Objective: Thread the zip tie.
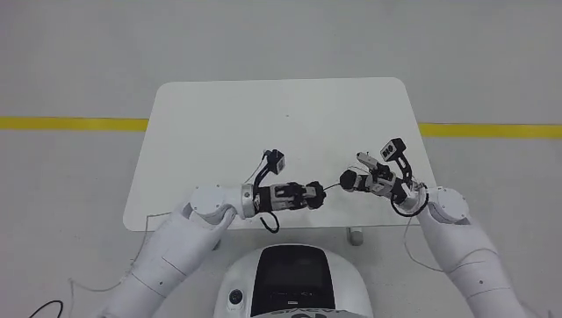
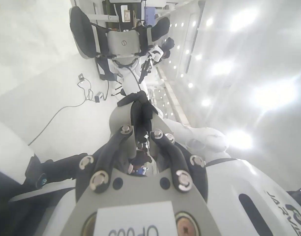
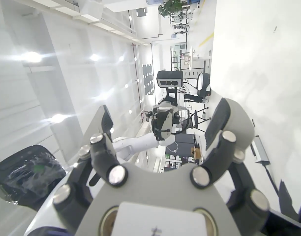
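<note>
A thin black zip tie (image 1: 330,186) spans the short gap between my two grippers, above the near part of the white table (image 1: 281,116). My left gripper (image 1: 314,195) is shut on the zip tie. In the left wrist view the black strap (image 2: 124,101) sticks out past the closed fingertips of that gripper (image 2: 140,106), and its thin tail runs toward the right gripper (image 2: 123,40) facing it. My right gripper (image 1: 349,179) is open. In its own wrist view the right gripper (image 3: 162,114) has its pads spread wide, with the left gripper (image 3: 161,124) straight ahead between them.
The table's near edge (image 1: 263,228) lies just below both grippers. Bare tabletop stretches toward the far side. A yellow floor line (image 1: 70,124) runs behind the table, and cables (image 2: 86,92) lie on the floor.
</note>
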